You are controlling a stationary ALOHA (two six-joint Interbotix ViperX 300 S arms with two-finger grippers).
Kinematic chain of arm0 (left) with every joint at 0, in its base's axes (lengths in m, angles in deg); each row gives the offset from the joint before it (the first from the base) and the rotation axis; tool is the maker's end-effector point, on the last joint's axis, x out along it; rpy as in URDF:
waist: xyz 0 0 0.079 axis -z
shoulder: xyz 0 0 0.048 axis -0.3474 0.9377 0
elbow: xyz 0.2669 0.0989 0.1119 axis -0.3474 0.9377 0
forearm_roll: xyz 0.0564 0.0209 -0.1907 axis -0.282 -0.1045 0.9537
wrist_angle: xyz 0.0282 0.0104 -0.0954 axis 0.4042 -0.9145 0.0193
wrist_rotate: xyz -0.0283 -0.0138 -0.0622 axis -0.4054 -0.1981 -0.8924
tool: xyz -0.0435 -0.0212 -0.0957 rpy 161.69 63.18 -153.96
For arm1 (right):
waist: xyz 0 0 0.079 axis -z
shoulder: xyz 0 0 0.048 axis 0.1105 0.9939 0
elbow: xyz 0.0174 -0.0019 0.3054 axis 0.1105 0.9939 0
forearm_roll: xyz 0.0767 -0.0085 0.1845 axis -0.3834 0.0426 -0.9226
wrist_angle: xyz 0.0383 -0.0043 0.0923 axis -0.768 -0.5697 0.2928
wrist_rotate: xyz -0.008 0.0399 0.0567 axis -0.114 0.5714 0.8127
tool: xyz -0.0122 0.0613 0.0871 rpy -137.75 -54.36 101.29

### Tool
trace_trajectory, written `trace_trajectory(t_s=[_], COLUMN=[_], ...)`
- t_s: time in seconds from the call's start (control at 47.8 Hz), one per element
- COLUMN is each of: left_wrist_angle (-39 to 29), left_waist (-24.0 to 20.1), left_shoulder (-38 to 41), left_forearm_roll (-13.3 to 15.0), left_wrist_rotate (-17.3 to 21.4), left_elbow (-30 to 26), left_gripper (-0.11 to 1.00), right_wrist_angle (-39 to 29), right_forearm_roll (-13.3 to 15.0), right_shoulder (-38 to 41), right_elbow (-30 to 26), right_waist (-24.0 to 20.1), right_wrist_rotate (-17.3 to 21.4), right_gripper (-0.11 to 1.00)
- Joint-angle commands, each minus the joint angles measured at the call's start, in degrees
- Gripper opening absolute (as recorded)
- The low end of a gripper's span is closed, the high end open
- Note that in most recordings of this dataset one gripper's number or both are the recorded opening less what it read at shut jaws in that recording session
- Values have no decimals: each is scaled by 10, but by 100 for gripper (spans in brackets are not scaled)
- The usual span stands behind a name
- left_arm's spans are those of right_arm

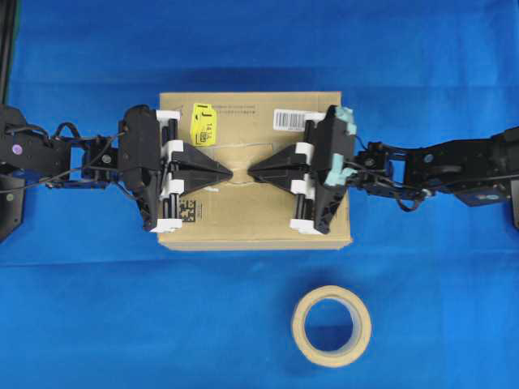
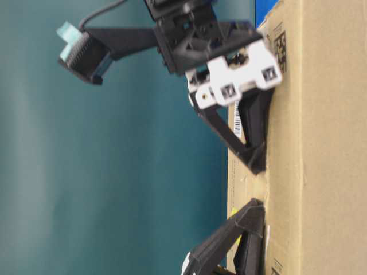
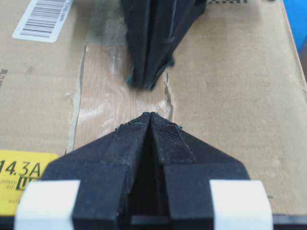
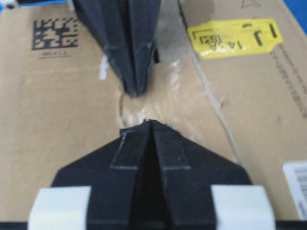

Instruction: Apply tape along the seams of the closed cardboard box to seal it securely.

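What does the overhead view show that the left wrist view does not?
Only the overhead view shows the tape roll on the blue cloth and the box's whole outline. Both views show the glossy tape piece lying along the seam. Both show the cardboard box, its yellow sticker, and the shut left gripper facing the shut right gripper.

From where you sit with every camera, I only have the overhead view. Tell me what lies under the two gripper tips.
Observer: A glossy tan piece of tape lies on the cardboard box, between the left gripper and the right gripper.
Operator: Say whether the tips press on it.
Observer: In the table-level view both tips meet the box top; I cannot tell how hard.
Operator: Report the jaws.
Observer: Both are shut, holding nothing.
Operator: Describe the tape's edges.
Observer: In the left wrist view its edges look ragged, with a pale torn strip along each side.
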State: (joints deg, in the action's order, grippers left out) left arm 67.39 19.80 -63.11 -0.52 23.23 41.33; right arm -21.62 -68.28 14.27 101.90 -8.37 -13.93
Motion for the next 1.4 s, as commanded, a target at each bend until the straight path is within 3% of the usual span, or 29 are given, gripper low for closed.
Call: trace_trajectory(t_s=[0.0,0.209,0.523,0.941,1.38], left_wrist_angle=[-8,-8,-12,-92,-214], left_waist=[4,1,4,0,-5], left_shoulder=[-5,-18,-70,-277,-474], left_forearm_roll=[0,0,-1,-3,-6], left_wrist_rotate=[-2,-9,-21,-10,-9], left_elbow=[20,40,46,68,141], left_gripper=[0,0,0,0,0], right_wrist_angle=[-3,2,5,-26,-132], right_forearm_roll=[-11,-15,-11,-7,-7], right_shoulder=[-10,-36,-96,-281,-466], right_elbow=[27,58,62,98,200], right_waist=[-13,-14,-13,-12,-9], right_wrist_rotate=[-2,-2,-16,-89,-98], right_gripper=[0,0,0,0,0])
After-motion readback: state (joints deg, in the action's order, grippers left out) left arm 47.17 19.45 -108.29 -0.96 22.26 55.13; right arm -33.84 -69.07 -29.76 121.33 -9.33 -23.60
